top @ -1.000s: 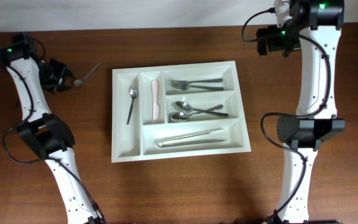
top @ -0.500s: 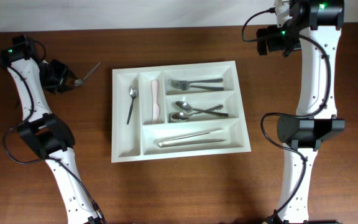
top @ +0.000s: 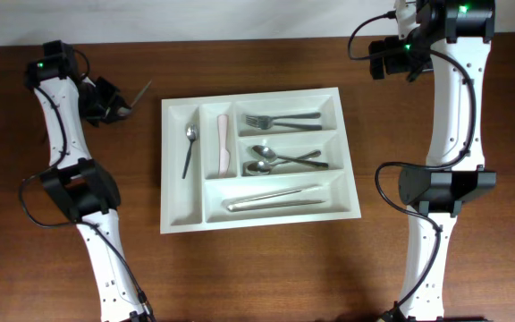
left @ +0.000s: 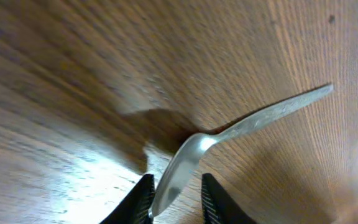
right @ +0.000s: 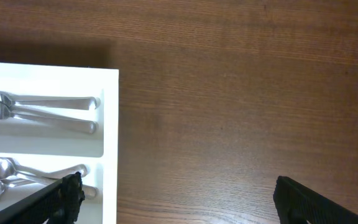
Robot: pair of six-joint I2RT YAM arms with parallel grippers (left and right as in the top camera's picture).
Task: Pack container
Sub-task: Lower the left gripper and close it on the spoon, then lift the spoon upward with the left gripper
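The container, a white five-compartment cutlery tray, lies mid-table. It holds a spoon, a pale knife, forks, spoons and long utensils. My left gripper is left of the tray. It is closing on the bowl of a metal spoon, whose handle points away over the wood, casting a shadow; the jaws straddle the bowl. My right gripper is open and empty above the table right of the tray, with its fingers spread wide. The tray's right edge shows in its view.
Brown wooden table all round the tray. A white wall strip runs along the far edge. Both arm bases stand at the table's front left and front right.
My left arm has swung right and farther back, nudging the spoon closer to the tray's far left corner. The right arm has not moved.
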